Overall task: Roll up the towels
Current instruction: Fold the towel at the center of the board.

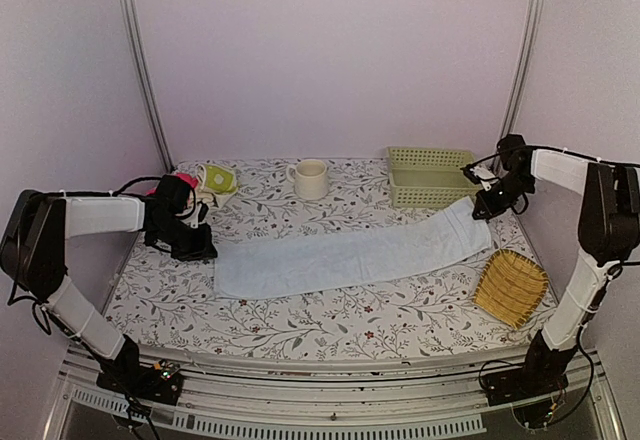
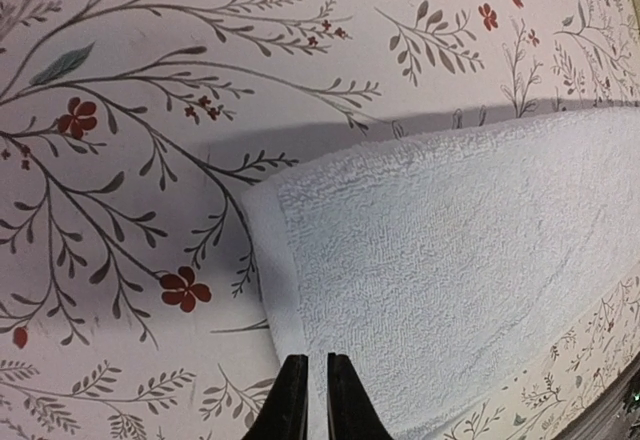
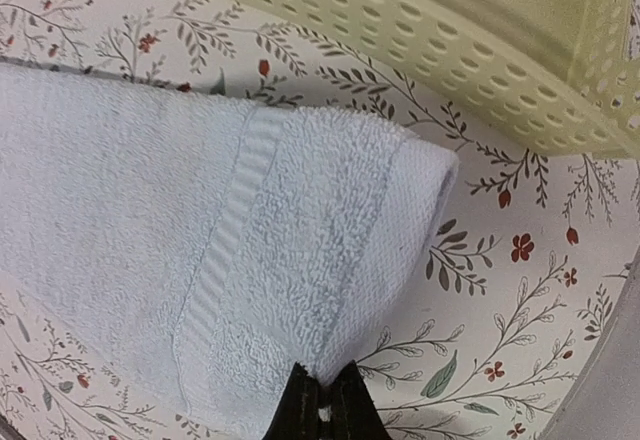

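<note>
The long pale blue towel point(image 1: 340, 255) lies flat across the flowered table, left to right. My left gripper point(image 1: 200, 250) sits at its left end. In the left wrist view the left gripper point(image 2: 316, 358) has its fingers nearly together on the hem of the blue towel point(image 2: 450, 250). At the far right end, my right gripper point(image 1: 482, 210) holds the other short edge. In the right wrist view the right gripper point(image 3: 325, 372) is pinched shut on the blue towel point(image 3: 200, 220), whose corner curls up off the table. The small yellow-green patterned towel point(image 1: 220, 177) lies at the back left.
A cream mug point(image 1: 310, 178) stands at the back middle. A pale green perforated basket point(image 1: 430, 175) stands at the back right, close behind my right gripper, and the same basket point(image 3: 450, 50) fills the top of the right wrist view. A yellow woven bamboo tray point(image 1: 510, 287) lies front right.
</note>
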